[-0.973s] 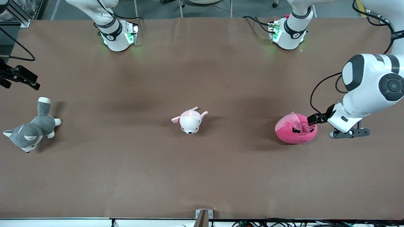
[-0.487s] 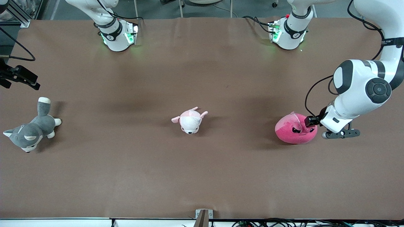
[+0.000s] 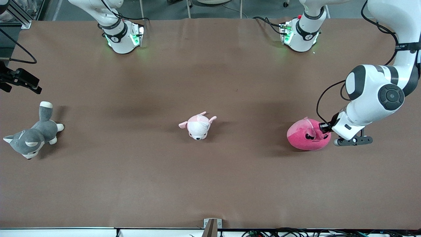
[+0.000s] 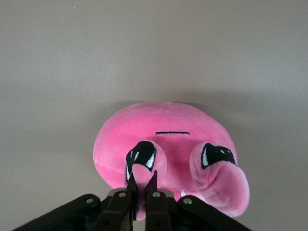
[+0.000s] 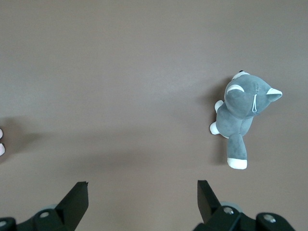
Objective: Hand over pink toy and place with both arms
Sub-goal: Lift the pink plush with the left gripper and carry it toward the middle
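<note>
The pink toy (image 3: 306, 137) is a hot-pink plush blob with angry black eyes. It lies on the brown table (image 3: 210, 184) toward the left arm's end. My left gripper (image 3: 323, 127) is low at the toy's side, shut on one of its ear flaps. In the left wrist view, the flap is pinched between the two fingers of the left gripper (image 4: 142, 176), with the toy's (image 4: 168, 139) face just past them. My right gripper (image 3: 20, 80) waits open and empty above the right arm's end of the table; its fingers also show in the right wrist view (image 5: 142, 186).
A grey-and-white plush husky (image 3: 31, 137) lies at the right arm's end, also in the right wrist view (image 5: 243, 113). A small pale pink-and-white plush (image 3: 198, 126) lies mid-table. Both arm bases (image 3: 121, 36) stand along the table edge farthest from the front camera.
My left arm has shifted toward the pink toy and lower, bringing the gripper in against its ear flap. The toy, the other plushes and the right arm have stayed put.
</note>
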